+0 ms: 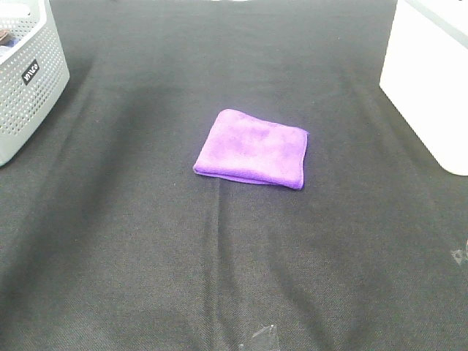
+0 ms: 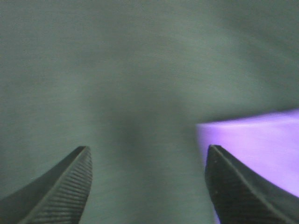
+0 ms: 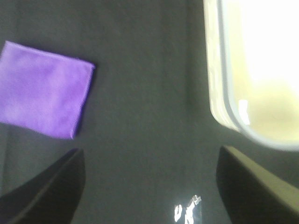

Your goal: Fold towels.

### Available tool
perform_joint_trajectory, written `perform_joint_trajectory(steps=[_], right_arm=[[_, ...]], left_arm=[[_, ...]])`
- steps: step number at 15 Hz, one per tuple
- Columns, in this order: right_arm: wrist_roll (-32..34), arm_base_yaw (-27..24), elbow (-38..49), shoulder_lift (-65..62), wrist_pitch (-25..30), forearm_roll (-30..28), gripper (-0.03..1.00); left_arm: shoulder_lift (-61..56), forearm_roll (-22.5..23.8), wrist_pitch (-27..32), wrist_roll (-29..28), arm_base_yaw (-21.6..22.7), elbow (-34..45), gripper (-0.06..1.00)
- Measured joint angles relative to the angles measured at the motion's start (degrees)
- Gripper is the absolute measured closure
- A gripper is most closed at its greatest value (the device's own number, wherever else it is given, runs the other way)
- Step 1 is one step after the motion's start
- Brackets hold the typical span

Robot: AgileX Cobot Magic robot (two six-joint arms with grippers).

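The purple towel lies folded into a small rectangle in the middle of the black table cloth. No arm or gripper shows in the exterior high view. My left gripper is open and empty, above the dark cloth, with the towel's edge behind one fingertip. My right gripper is open and empty, raised over the cloth, with the folded towel off to one side and apart from it.
A grey perforated basket stands at the back left. A white bin stands at the back right and shows in the right wrist view. The black cloth has a few long creases.
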Motion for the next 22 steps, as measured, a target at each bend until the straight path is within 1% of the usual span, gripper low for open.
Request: perform_joint_trajectory(steps=[2, 4, 7, 8, 10, 12, 13, 14, 15, 16, 18, 19, 22], right_arm=[[-0.5, 0.0, 4.1, -4.2, 0.0, -0.3, 0.19], [-1.0, 0.0, 9.1, -9.8, 0.0, -0.4, 0.17], [-1.0, 0.0, 20.9, -22.9, 0.0, -0.5, 0.17], [-1.1, 0.0, 25.6, -28.0, 0.1, -0.5, 0.17], [-1.5, 0.0, 34.1, -37.9, 0.1, -0.5, 0.17], [-1.7, 0.0, 41.5, -48.2, 0.1, -0.5, 0.17], [-1.9, 0.0, 45.1, -53.5, 0.2, -0.6, 0.17], [-2.0, 0.0, 48.1, -58.1, 0.2, -0.7, 0.17], [-2.1, 0.0, 50.9, -62.7, 0.2, -0.7, 0.17], [-2.1, 0.0, 54.1, -68.4, 0.2, -0.9, 0.17], [-2.1, 0.0, 57.2, -74.5, 0.2, -0.9, 0.17], [-2.1, 0.0, 58.7, -77.6, 0.2, -1.3, 0.17], [-2.1, 0.0, 63.0, -85.4, 0.2, -1.4, 0.17]], left_arm=[[-6.0, 0.5, 0.0, 0.0, 4.0, 6.0, 0.28], [-13.3, 1.1, 0.0, 0.0, 5.2, 14.2, 0.24], [-28.7, 2.1, -0.1, 0.0, 5.2, 33.3, 0.23], [-32.7, 2.1, 0.0, 0.0, 5.2, 38.3, 0.23], [-44.8, 2.5, -0.1, 0.0, 5.2, 53.1, 0.23], [-56.4, 2.9, -0.5, 0.1, 5.2, 64.5, 0.23], [-63.3, 3.4, -1.7, 0.1, 5.2, 71.3, 0.23], [-68.9, 4.0, -3.0, 0.1, 5.2, 76.4, 0.23], [-78.3, 5.4, -5.7, 0.1, 5.2, 84.1, 0.23], [-84.0, 6.1, -7.3, 0.1, 5.2, 88.2, 0.23], [-95.1, 6.6, -9.0, 0.1, 5.2, 95.6, 0.23], [-101.5, 6.7, -9.1, 0.1, 5.2, 99.8, 0.23], [-115.5, 6.8, -9.1, 0.1, 5.2, 107.4, 0.23]])
